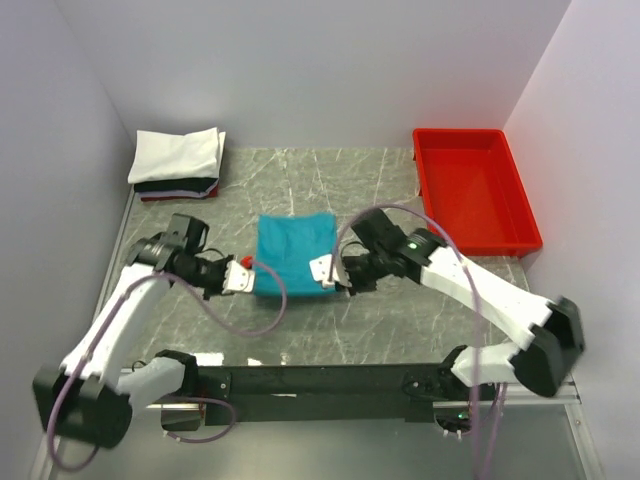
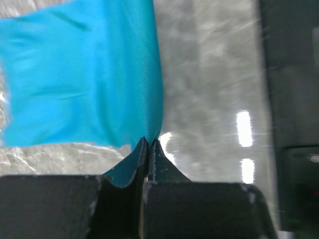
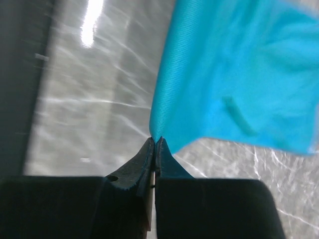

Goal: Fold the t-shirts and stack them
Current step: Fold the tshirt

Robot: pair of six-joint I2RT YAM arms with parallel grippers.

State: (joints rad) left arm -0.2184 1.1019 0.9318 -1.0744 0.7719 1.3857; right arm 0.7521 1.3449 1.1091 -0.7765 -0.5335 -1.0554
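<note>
Black left fingers [image 2: 164, 170] pressed together, pinching the near left corner of teal t-shirt [image 2: 84, 74]; fine knit, smooth. Right fingers [image 3: 169, 167] likewise pinch its near right corner. Shirt folded to a rectangle, mid-surface [image 1: 380, 190], glossy grey marble pattern. Folded stack [image 1: 177, 165], white topmost, far left corner. Red plastic tray [image 1: 475, 190] far right.
</note>
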